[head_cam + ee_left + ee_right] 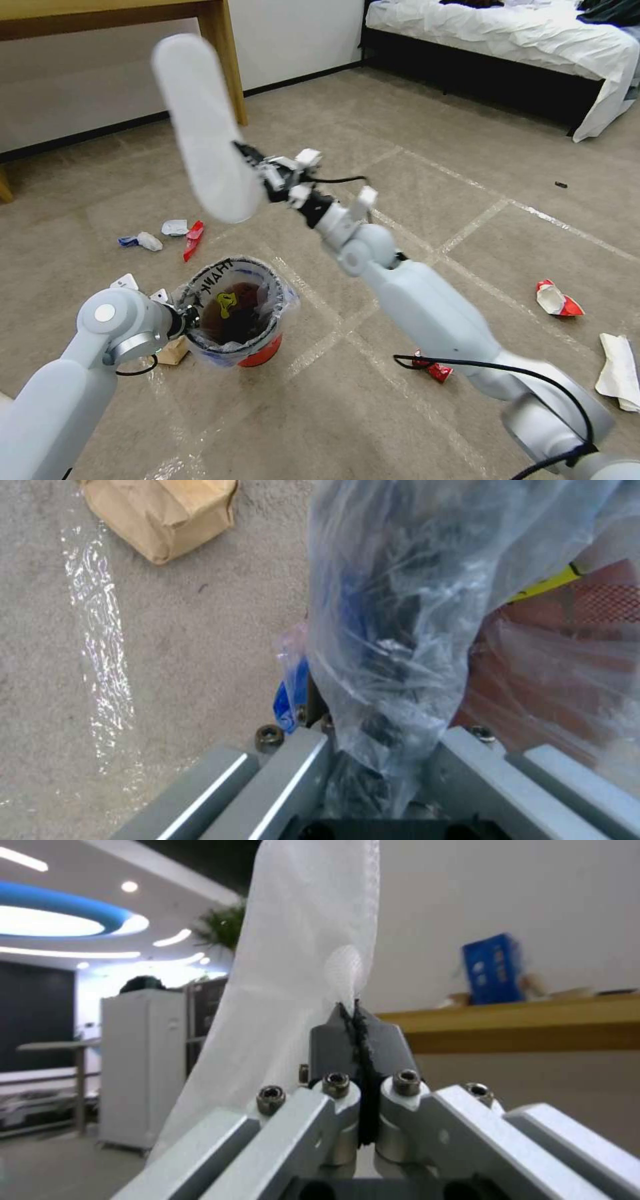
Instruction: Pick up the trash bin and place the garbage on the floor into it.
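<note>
The trash bin (pixel 237 320), a small red bucket lined with a crinkly clear bag, hangs just above the floor (pixel 433 193). My left gripper (pixel 189 318) is shut on its rim. Bag plastic (pixel 393 630) covers the left fingers in the left wrist view. Held high above and behind the bin is a flat white slipper (pixel 203 127), with my right gripper (pixel 248 158) shut on its edge. The right wrist view shows the slipper (pixel 300 940) pinched between the closed fingertips (pixel 383 1040). More garbage lies on the carpet: a red wrapper (pixel 193 239) and crumpled scraps (pixel 143 240).
A red-and-white wrapper (pixel 557 300), white paper (pixel 620 373) and a small red wrapper (pixel 433 369) lie at the right. A brown paper lump (pixel 172 351) sits under the left wrist. A wooden table leg (pixel 223 60) stands at the back, a bed (pixel 520 40) at back right.
</note>
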### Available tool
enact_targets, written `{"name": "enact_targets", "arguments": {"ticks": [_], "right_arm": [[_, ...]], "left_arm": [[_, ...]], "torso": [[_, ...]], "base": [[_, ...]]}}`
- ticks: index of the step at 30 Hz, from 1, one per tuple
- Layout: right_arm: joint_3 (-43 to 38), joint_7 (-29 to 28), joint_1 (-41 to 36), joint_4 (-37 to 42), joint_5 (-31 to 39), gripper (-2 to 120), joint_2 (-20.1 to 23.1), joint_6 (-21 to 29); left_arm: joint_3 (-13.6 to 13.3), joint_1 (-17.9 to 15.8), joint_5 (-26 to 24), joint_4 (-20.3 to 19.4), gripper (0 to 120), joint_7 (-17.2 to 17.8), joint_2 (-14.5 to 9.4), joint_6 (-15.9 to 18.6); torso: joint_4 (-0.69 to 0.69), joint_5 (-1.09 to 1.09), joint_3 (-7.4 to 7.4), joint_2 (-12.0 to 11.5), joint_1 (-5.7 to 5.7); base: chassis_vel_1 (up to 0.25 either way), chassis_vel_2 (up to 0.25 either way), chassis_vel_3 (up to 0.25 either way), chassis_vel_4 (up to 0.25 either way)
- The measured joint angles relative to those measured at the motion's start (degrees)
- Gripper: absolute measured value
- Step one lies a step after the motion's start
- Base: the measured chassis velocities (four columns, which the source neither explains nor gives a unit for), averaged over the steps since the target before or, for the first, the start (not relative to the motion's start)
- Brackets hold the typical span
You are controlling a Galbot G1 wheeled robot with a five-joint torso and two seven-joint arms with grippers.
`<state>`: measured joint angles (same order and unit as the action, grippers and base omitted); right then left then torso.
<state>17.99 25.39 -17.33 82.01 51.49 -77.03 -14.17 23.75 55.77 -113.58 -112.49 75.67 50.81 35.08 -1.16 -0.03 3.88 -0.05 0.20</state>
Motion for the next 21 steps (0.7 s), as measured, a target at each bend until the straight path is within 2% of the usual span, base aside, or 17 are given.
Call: {"name": "enact_targets", "arguments": {"ticks": [5,9,21], "right_arm": [[2.62,0.79,-1.41,-3.06,-2.77,0,-3.26,-0.59],[3.32,1.45,-3.51,-4.17,-4.49,0,-3.95,-0.94],[3.68,2.79,-5.98,-4.60,-6.37,0,-2.27,-1.50]], "left_arm": [[0.34,0.30,-0.60,-0.67,0,0.58,-0.27,-0.15],[0.94,0.57,-1.42,-1.26,0,0.96,-1.20,-0.19],[2.02,1.14,-2.30,-1.83,0,1.25,-2.81,-0.18]], "torso": [[0.00,0.01,0.00,0.00,0.00],[-0.01,0.01,-0.01,0.00,0.00],[-0.01,0.01,-0.01,0.00,-0.01]], "base": [[0.000,0.000,0.000,0.000],[0.000,0.000,0.000,0.000],[0.000,0.000,0.000,0.000]]}}
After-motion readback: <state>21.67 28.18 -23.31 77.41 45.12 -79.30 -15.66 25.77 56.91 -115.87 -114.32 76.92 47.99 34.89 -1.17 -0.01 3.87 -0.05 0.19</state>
